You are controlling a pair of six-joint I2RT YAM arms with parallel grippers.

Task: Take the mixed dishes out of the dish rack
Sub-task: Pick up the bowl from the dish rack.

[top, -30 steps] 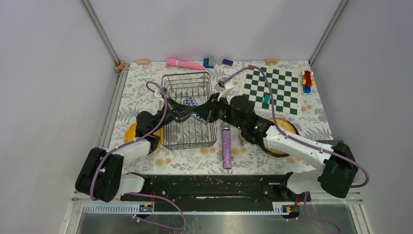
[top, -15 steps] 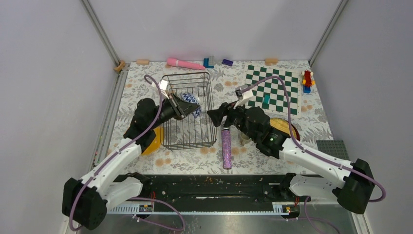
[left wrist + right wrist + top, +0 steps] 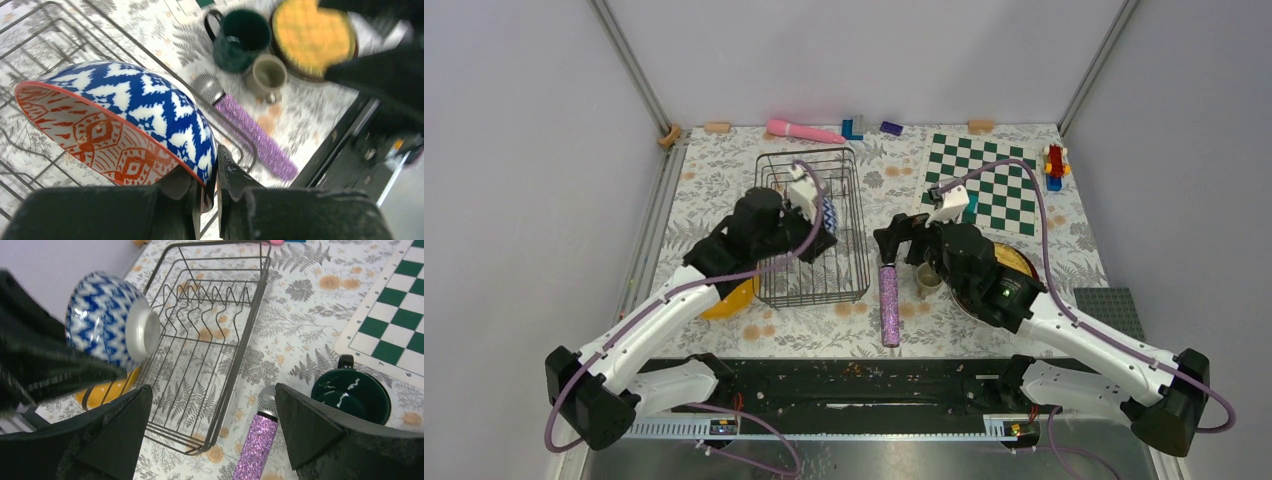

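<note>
Over the dish rack (image 3: pixel 814 282): patterned bowl (image 3: pixel 135 100), rim pinched in left fingers (image 3: pixel 216 167);
Right fingers (image 3: pixel 212 392): wide, empty;
Next: bowl to right fingers — gently

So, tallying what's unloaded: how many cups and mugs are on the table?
2: teal mug by the chessboard, grey cup beside it, next to the yellow plate. Others may be hidden.
</note>
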